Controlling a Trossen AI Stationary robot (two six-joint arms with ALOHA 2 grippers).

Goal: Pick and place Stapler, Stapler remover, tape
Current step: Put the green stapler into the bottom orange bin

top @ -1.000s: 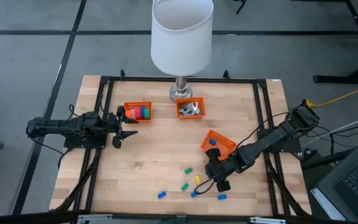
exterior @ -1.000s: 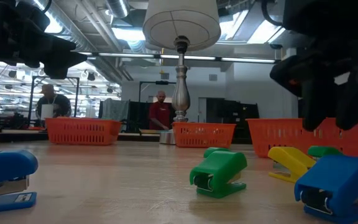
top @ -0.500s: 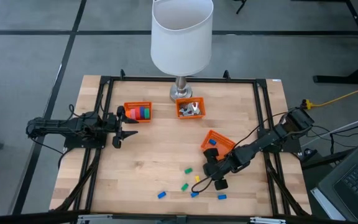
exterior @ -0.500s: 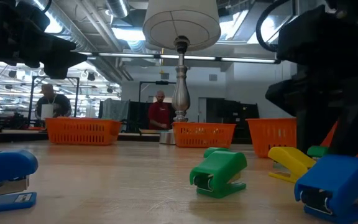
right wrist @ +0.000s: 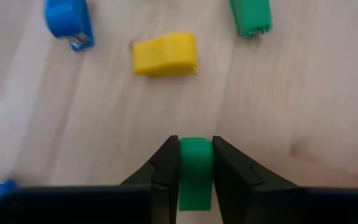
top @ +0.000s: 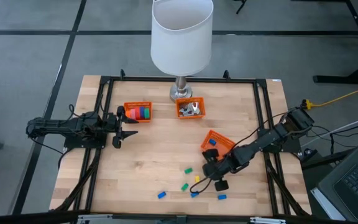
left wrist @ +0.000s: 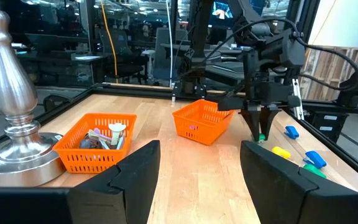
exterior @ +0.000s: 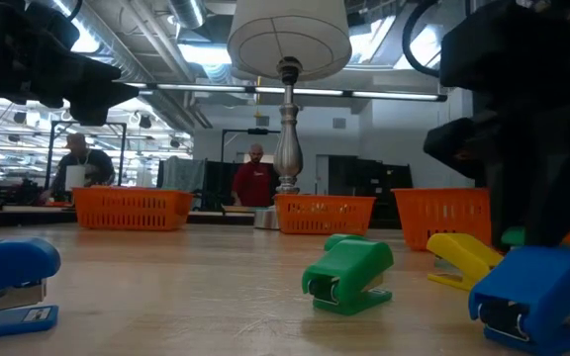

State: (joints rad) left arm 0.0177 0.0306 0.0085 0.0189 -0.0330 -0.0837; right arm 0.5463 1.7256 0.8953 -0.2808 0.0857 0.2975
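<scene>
While loose staplers lie nearer than tilted orange basket [top: 220,142]: blue stapler [top: 161,195], yellow stapler [right wrist: 165,55], others unsorted; judged early stage. Right gripper [right wrist: 195,167] just before basket, jaws clamped on green stapler [right wrist: 194,172]. Beyond basket: remover basket [top: 191,109], tape [top: 142,112] in own basket. Left gripper [top: 127,126] beside tape, half open, empty.

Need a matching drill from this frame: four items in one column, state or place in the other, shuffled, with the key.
Items
1. right pincer
2. left pincer
3. tape
4. yellow stapler

States or places
A. lying loose on the table
B. shut on a green stapler
C. in the orange basket nearest the left arm
D. open, waiting at the table's left side

Pairs: 1-B, 2-D, 3-C, 4-A
</scene>
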